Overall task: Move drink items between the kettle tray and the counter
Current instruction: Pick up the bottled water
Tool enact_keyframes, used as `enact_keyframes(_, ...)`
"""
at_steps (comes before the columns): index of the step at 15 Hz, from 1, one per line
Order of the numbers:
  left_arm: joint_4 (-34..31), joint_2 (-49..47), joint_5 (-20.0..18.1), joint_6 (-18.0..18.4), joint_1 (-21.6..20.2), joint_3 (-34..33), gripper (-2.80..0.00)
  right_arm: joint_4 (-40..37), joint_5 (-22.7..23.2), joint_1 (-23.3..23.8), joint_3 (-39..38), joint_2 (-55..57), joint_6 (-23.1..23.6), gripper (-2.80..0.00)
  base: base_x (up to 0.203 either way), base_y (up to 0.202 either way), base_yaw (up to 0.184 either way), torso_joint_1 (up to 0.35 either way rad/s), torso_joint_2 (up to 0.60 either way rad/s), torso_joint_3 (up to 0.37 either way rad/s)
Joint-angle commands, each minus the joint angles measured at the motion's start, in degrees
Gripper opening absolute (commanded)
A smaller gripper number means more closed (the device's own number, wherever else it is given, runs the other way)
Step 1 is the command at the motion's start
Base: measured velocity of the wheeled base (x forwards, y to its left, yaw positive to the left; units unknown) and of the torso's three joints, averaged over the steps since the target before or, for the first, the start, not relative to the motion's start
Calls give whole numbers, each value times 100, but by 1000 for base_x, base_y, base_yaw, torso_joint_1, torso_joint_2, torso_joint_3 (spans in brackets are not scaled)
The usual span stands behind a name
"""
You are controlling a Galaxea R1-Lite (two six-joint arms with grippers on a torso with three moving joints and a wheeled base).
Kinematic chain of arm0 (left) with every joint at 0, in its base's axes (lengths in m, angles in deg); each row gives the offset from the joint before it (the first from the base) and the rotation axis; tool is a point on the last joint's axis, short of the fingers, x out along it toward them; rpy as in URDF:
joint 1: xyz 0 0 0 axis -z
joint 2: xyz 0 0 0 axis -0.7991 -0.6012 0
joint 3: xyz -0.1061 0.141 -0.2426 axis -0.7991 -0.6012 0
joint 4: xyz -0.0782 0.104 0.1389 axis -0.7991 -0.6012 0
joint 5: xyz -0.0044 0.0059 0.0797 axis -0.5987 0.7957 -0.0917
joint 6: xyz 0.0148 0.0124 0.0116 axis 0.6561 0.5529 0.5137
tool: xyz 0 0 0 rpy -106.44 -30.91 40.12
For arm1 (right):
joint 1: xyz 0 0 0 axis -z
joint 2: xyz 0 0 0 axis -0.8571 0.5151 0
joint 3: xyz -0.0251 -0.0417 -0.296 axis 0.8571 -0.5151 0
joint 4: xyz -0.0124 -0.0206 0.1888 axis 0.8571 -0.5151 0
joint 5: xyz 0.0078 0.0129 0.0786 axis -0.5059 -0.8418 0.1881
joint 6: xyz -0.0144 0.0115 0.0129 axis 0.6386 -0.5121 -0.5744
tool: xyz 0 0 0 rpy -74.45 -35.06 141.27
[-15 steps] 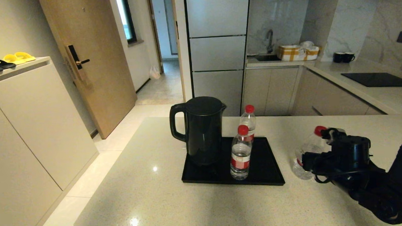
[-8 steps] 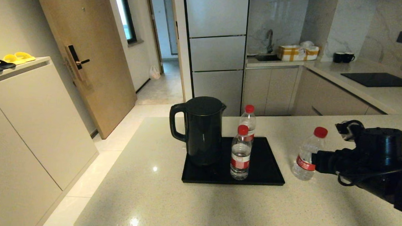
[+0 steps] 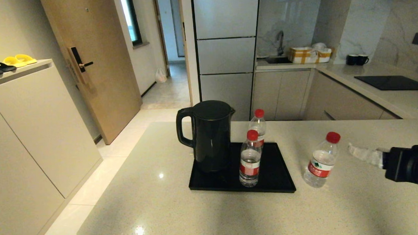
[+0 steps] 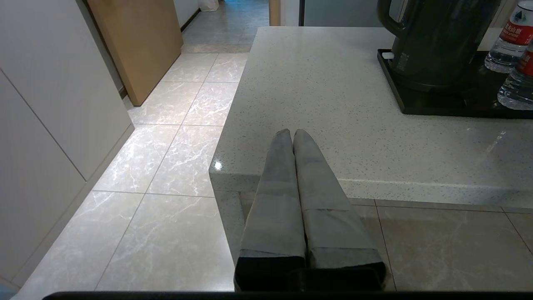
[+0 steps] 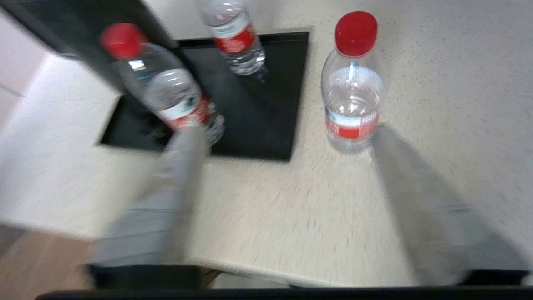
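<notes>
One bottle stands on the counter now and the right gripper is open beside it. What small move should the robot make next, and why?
Probably swing the right gripper toward the nearer bottle on the tray. Its fingers are apart and empty, the bottle on the counter stands upright off the tray, and two bottles remain there.

Speckled counter (image 3: 184, 208) bearing kettle tray (image 3: 277, 179), one bottle (image 3: 320, 162)

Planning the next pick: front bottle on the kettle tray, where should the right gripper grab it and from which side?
Take the front bottle at its labelled mid-body, coming level from the robot's right. It stands upright; the kettle blocks its left, the rear bottle stands close behind. The right gripper is open, off to that side.
</notes>
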Motion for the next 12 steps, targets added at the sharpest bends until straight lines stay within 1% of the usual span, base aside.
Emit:
enact_keyframes(1, 0, 3, 2, 0, 0, 1, -280, -1357, 122, -138, 519, -966, -11, -280, 0, 0, 0, 0, 0, 0)
enact_keyframes(3, 0, 10, 2, -2, 0, 1, -280, -1496, 105, -522, 528, -1048, -14, -280, 0, 0, 0, 0, 0, 0)
enact_keyframes(5, 0, 2, 2, 6, 0, 1, -280, -1604, -80, -961, 512, -963, -12, -280, 0, 0, 0, 0, 0, 0)
enact_keyframes(7, 0, 2, 2, -2, 0, -4, -280, -1447, -310, -1226, 518, -313, -38, -280, 0, 0, 0, 0, 0, 0)
enact_keyframes(9, 0, 3, 2, -2, 0, 1, -280, -888, -549, -1551, 502, 627, -50, -280, 0, 0, 0, 0, 0, 0)
enact_keyframes(12, 0, 11, 2, 6, 0, 1, -280, 268, -1031, -2054, 675, 2195, -56, -280, 0, 0, 0, 0, 0, 0)
